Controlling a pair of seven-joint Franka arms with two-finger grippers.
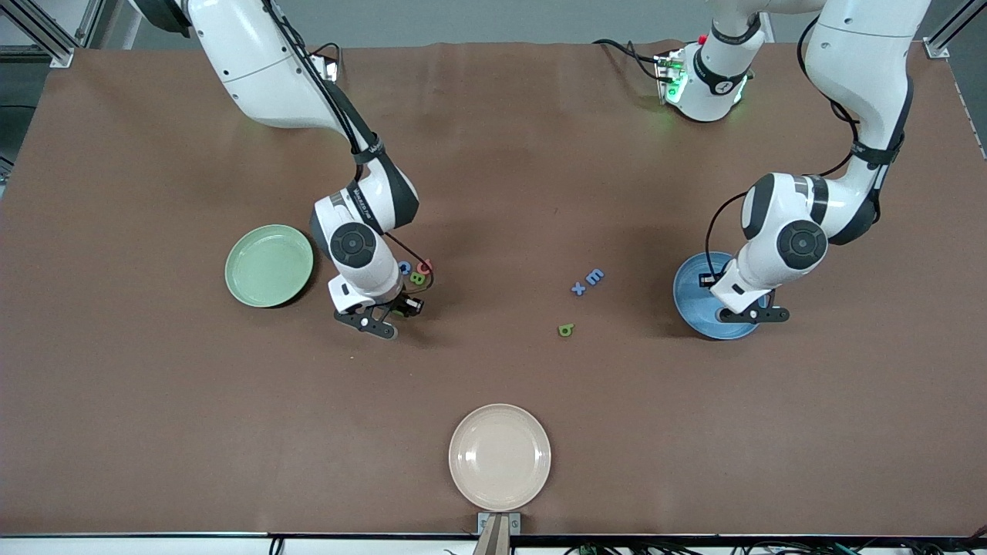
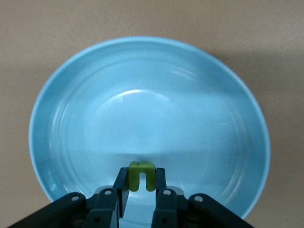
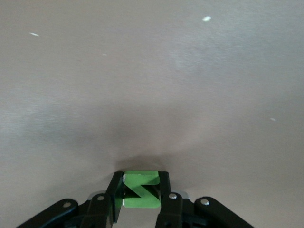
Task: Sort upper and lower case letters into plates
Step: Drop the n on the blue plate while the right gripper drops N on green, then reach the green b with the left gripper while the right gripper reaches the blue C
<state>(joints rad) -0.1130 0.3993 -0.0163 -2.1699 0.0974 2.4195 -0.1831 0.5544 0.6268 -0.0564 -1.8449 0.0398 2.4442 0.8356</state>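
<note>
The round cream-beige plate (image 1: 500,456) sits low centre, unused. Centre-left, beside the pale mint green plate (image 1: 268,265), the right gripper (image 3: 141,191) is pinching a chunky green Z-shaped letter (image 3: 140,190) on the table; lifting comes next, with open table around. At right, the left gripper (image 2: 141,183) holds a small lime-green letter (image 2: 142,175) clamped over the medium blue plate (image 2: 95,109), ready to release inside the rim.

Three plates: green (image 1: 268,266); blue (image 1: 692,297); beige (image 1: 500,456); eight letters visible: three blue, four green, one red; two held in grippers, six on the table.
</note>
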